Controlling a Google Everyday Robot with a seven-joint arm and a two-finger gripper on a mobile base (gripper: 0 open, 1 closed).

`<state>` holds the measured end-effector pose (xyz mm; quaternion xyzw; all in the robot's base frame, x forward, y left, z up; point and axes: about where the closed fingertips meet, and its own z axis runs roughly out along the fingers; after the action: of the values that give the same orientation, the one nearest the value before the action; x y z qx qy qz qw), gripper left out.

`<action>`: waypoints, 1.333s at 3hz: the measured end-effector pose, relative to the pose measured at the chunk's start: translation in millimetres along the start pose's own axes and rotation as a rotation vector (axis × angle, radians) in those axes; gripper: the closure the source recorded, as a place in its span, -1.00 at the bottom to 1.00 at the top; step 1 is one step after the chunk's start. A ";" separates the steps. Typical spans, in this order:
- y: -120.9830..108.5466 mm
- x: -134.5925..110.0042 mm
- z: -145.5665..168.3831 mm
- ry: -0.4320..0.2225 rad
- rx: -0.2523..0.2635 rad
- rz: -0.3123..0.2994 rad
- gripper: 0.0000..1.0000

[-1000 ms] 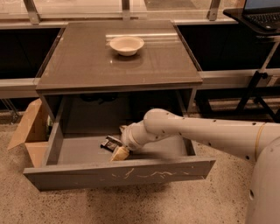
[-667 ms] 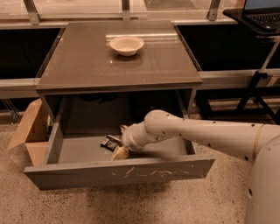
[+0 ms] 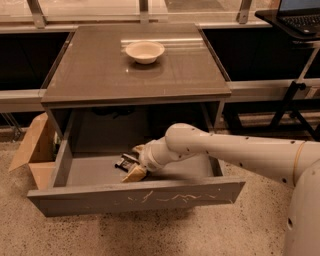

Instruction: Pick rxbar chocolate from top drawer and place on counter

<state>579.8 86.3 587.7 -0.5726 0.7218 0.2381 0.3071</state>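
Observation:
The top drawer (image 3: 135, 196) is pulled out in front of the grey cabinet-table. The rxbar chocolate (image 3: 125, 161), a dark bar with pale markings, lies on the drawer floor near its middle. My gripper (image 3: 132, 161) reaches down into the drawer from the right, at the bar. Its tan fingers (image 3: 134, 173) stand apart, one on the far side of the bar and one on the near side. Part of the bar is hidden by the gripper. The counter (image 3: 100, 70) is the glossy grey-brown tabletop above the drawer.
A cream round bowl (image 3: 144, 51) sits at the back centre of the counter. An open cardboard box (image 3: 33, 150) stands on the floor left of the drawer. A dark stand with a laptop (image 3: 300, 15) is at the right. A pale rail runs behind.

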 end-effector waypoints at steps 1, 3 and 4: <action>0.0 -4.6 -4.4 0.000 0.000 0.000 0.78; -10.8 -45.0 -71.4 -0.347 -0.041 -0.113 1.00; -20.3 -67.1 -128.2 -0.476 -0.083 -0.224 1.00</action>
<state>588.1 38.1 725.4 -0.5889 0.5511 0.3600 0.4690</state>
